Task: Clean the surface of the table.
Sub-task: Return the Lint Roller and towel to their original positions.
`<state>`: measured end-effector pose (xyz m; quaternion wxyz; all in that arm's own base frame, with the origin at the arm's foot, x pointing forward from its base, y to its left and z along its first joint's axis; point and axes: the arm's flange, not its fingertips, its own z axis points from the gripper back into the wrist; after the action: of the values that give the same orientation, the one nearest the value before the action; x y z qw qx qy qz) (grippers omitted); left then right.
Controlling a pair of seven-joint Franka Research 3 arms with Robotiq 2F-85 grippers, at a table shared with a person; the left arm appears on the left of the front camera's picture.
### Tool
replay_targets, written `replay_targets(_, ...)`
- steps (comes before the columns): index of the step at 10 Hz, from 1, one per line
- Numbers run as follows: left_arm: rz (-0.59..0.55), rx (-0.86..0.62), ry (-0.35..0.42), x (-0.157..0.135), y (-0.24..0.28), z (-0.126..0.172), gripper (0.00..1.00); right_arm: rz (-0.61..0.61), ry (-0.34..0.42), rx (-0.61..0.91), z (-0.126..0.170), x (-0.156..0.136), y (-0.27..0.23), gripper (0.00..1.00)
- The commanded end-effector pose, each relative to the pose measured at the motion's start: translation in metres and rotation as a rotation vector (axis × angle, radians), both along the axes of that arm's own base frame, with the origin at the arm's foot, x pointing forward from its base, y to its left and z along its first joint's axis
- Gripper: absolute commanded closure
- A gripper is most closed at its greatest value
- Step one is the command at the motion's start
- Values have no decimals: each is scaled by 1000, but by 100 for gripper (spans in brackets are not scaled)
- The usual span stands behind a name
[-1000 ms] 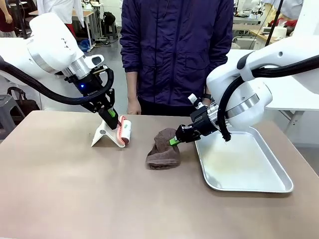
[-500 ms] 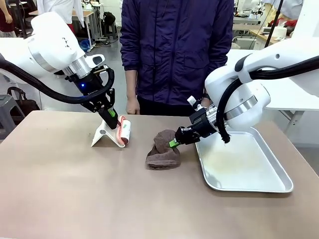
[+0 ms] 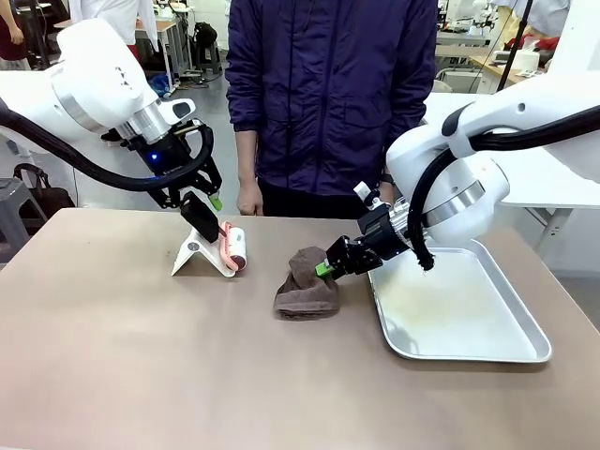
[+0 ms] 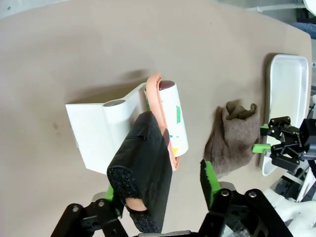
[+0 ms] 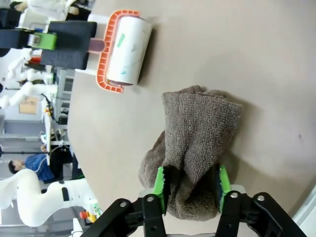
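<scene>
On the taupe-brown worktop (image 3: 141, 366), which spans the whole foreground of the front view, three things lie in a row toward the far edge: a lint roller (image 3: 234, 247) on a white stand (image 3: 192, 255) at the left, a crumpled brown cloth (image 3: 307, 282) in the middle, and a silver metal tray (image 3: 464, 309) at the right. The left gripper (image 3: 206, 211) hangs just above the roller's black handle (image 4: 143, 168); in its wrist view the fingers (image 4: 210, 180) stand apart on either side of the handle, and whether either pad touches it cannot be told. The roller's orange frame (image 5: 106, 52) holds a white roll with small green and blue marks. The right gripper (image 3: 330, 262) reaches from over the tray's far-left corner to the cloth's right edge. In the right wrist view its green-padded fingers (image 5: 159, 182) sit spread on both sides of a fold of the cloth, which bulges between them. A person in a dark purple jacket (image 3: 333, 94) stands at the far side, one hand (image 3: 250, 202) hanging by the worktop's edge.
</scene>
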<state>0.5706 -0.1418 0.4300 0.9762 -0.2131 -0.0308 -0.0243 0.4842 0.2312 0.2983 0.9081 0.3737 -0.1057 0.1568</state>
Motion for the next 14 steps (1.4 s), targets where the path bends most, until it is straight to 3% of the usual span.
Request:
replay_targets(1, 48, 13, -11, 1, 9, 10, 0, -14, 21, -9, 1, 9, 3, 11)
replay_targets(2, 59, 6, -21, 1, 14, 13, 0, -21, 20, -9, 0, 9, 3, 1)
replay_targets(8, 99, -64, -61, -14, 63, 31, 0, -31, 32, 67, 20, 12, -9, 0)
replay_targets(11, -61, -261, -3, -46, 112, 44, 0, -44, 118, 199, 48, 7, -40, 0)
replay_targets(14, -131, -514, -24, -116, 168, 35, 0, -122, 311, 425, 73, -38, -95, 0)
